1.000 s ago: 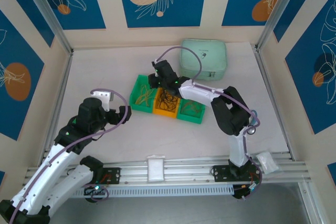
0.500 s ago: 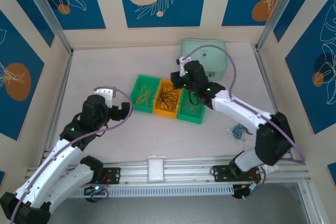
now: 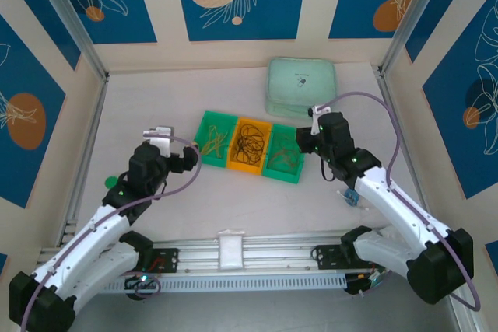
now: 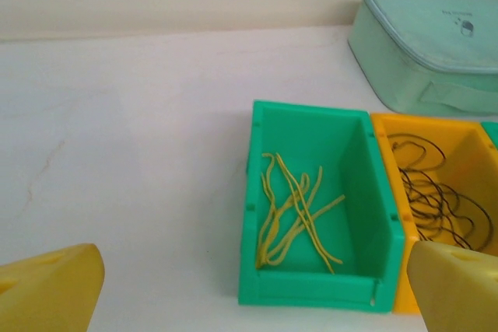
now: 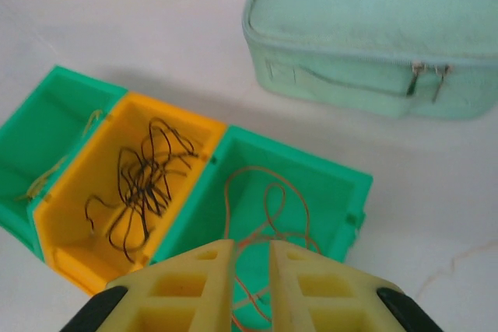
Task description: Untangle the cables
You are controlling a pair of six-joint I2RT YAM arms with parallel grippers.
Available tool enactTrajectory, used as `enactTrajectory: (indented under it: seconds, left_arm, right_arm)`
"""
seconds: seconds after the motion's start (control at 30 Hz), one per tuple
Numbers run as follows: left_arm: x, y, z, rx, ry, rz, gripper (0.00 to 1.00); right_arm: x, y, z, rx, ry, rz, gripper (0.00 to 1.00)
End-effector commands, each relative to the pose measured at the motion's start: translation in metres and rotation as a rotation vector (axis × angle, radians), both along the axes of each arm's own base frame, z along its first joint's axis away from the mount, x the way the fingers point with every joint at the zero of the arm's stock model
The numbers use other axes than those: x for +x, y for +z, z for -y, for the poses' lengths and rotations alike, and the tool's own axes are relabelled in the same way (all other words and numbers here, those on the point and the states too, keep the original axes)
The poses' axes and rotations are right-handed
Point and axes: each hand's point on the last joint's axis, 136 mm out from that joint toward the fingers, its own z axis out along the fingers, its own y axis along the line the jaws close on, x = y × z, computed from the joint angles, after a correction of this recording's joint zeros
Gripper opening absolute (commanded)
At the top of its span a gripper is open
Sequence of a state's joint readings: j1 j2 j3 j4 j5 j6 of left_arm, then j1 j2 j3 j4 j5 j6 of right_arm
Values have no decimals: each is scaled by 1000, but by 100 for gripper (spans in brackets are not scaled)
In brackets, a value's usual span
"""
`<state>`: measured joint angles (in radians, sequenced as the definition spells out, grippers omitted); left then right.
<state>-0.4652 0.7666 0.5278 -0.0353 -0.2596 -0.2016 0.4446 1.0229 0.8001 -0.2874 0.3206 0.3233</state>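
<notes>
A: How does the left end effector (image 4: 253,281) stand?

B: Wide open. Its two yellow fingers (image 4: 47,289) sit at the far edges of the wrist view with nothing between them. It hangs well above the worktop (image 4: 117,153).

A: What is in front of it?

B: The left bin (image 4: 311,134), green, straight ahead between the fingers. The yellow cables (image 4: 296,211) lie loose on its floor, a few strands crossing. Ahead and to its right, touching that bin, is the orange bin (image 4: 467,131), with the black cables (image 4: 436,200) in a loose tangle.

A: And the right end effector (image 5: 250,254)?

B: Its fingers are nearly together, with a slim gap left. Red-orange strands show through the gap, but I cannot tell whether any is pinched.

A: Where are those cables?

B: The red-orange cables (image 5: 268,204) lie in the right bin (image 5: 311,162), also green, just below and ahead of that end effector. The orange bin is ahead to its left and the left bin is beyond that — three bins in a row, side by side and touching.

A: Anything else?

B: A mint case (image 5: 366,29) sits farther ahead and a little to its right — apart from the bins, with the zip pulls on the side facing the end effector.
</notes>
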Motion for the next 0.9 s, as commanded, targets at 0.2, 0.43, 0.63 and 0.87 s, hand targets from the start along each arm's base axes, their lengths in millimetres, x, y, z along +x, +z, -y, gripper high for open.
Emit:
enactTrajectory:
  seconds: [0.2,0.43,0.63,0.87]
  left_arm:
    - [55,-2,-51,212,215,124,99]
    - [79,-47,-69,275,237,91,99]
    - [85,-74,-82,283,263,125,99]
    - [87,-100,-86,258,264,142,99]
  right_arm:
    - [-15,-10,1,41,42,-12,20]
    - [-15,-15,3,24,51,-24,20]
    - [-12,-19,9,31,31,-29,20]
    - [-4,-21,15,32,9,-18,20]
